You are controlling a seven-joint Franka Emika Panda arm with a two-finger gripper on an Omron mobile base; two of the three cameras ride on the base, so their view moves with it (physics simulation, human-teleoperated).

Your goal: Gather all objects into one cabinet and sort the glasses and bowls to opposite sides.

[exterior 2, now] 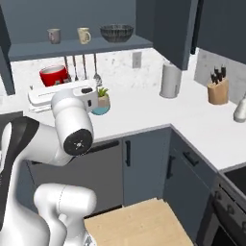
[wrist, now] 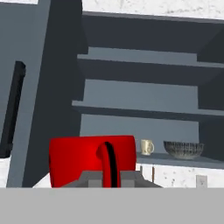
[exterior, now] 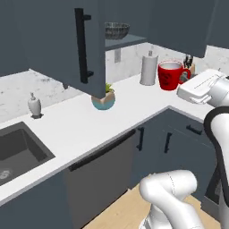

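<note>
1. White L-shaped tabletop (exterior: 67,120), running from a dark sink (exterior: 18,150) at 9 o'clock in the left base view round the corner toward 3 o'clock.
2. Dark slate-blue wall cabinet (exterior 2: 72,48) above it, door (exterior: 85,44) swung wide open, long black bar handle (exterior: 82,44) upright on the door face; seen in the hand view as bare upper shelves (wrist: 140,65) stacked over the lowest one.
3. White arm rising at 5 o'clock in the left base view, hand level with the tabletop's back edge.
4. Paper towel roll (exterior: 149,68) standing upright by the wall, just at 9 o'clock of the red mug in the left base view.
5. Dark patterned bowl (exterior 2: 116,32) upright on the cabinet's lowest shelf, at the 3 o'clock end of the row in the right base view.
6. Glossy red mug (exterior: 171,75), white inside, upright and lifted clear of the tabletop, below the shelf level; handle turned toward the hand.
7. Tool (wrist: 107,177) closed on the red mug's handle, one finger pressed to each side of it in the hand view.
8. Potted plant (exterior: 104,97) on the tabletop under the open door's lower edge.
9. Knife block (exterior 2: 218,89) on the tabletop at 3 o'clock in the right base view, well apart from the mugs.
10. Soap dispenser (exterior: 34,106) beside the sink, at 12 o'clock of the basin.
11. Cream mug (exterior 2: 83,35) on the same shelf, just at 9 o'clock of the bowl, apart from it.
12. Grey-brown mug (exterior 2: 54,35) further along at 9 o'clock, near the cream mug, not touching.
</note>
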